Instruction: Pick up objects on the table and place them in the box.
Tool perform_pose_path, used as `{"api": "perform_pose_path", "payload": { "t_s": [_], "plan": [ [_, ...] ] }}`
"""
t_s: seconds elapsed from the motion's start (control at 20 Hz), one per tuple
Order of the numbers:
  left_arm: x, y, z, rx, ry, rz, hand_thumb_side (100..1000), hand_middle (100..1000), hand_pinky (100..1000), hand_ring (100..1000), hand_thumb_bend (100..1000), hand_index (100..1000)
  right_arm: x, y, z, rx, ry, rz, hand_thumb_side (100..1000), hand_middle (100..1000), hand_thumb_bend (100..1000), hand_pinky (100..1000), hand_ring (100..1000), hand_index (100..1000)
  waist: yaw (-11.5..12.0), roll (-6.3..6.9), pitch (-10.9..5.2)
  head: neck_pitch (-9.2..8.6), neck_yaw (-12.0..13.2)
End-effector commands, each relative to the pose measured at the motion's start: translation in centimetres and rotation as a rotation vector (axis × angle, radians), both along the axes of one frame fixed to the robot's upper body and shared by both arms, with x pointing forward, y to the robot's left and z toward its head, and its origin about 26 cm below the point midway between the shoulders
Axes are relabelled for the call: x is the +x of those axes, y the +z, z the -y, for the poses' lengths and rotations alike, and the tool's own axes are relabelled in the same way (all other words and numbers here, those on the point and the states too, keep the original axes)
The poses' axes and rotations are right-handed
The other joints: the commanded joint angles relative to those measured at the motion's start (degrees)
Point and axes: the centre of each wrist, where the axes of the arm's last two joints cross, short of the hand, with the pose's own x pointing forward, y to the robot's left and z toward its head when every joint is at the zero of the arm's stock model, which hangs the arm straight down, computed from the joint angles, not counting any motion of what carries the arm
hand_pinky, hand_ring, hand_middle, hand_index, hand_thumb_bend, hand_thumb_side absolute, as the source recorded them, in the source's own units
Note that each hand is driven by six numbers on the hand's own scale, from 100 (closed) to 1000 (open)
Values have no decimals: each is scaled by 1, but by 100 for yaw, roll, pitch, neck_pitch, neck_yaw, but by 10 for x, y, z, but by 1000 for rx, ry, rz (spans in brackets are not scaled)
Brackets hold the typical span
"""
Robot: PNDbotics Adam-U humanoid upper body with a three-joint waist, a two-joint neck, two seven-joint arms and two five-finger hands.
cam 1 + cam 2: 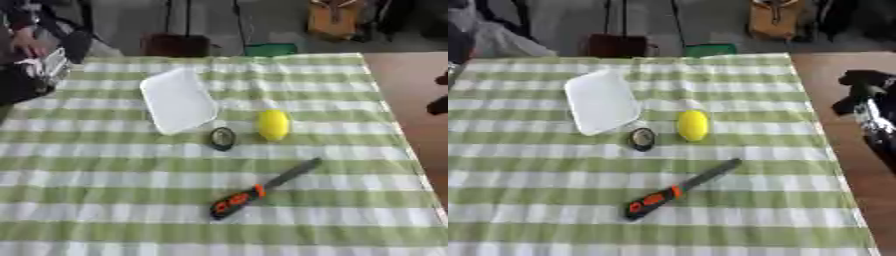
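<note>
A shallow white box (178, 100) lies on the checked cloth, left of the middle. Just right of its near corner rests a yellow ball (273, 124), with a small black ring-shaped roll (222, 138) beside it. Nearer to me lies a tool with an orange and black handle (236, 201) and a dark blade pointing up to the right. My left hand (37, 70) shows as a black and silver shape over the table's far left edge. My right hand (870, 100) hangs over the table's right side, away from every object. Neither hand touches anything.
The green and white checked tablecloth (131, 220) covers the table; its right edge (833, 165) borders bare brown tabletop. Beyond the far edge stand a dark brown bin (175, 45), a green item (269, 49) and a yellow-brown object (334, 19).
</note>
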Motion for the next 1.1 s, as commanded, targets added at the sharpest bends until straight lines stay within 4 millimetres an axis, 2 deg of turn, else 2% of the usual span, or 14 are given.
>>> {"api": "perform_pose_path", "payload": {
  "t_s": [0.05,0.6,0.8,0.9,1.1],
  "plan": [
    [-1,12,-1,33,-4,27,488,715,530,744,476,836,-2,9,-1,-16,5,29,614,710,173,586,564,782,-13,1,-93,-41,-7],
    [17,14,14,90,-23,-21,532,711,522,742,452,839,-2,9,-1,-20,13,25,614,710,172,586,563,782,-28,14,-112,-64,20],
    [40,17,39,169,-15,-72,545,718,524,744,444,842,-1,9,-3,-23,27,21,614,711,171,586,564,782,-88,28,-130,-55,48],
    [45,16,52,188,-46,-70,557,727,537,747,440,851,-1,9,-3,-24,31,20,614,710,171,586,563,782,-120,29,-133,-57,56],
    [72,15,74,317,-4,-124,577,735,551,749,431,854,-1,10,-4,-28,40,18,614,711,171,586,563,783,-235,45,-149,-50,95]
  ]
}}
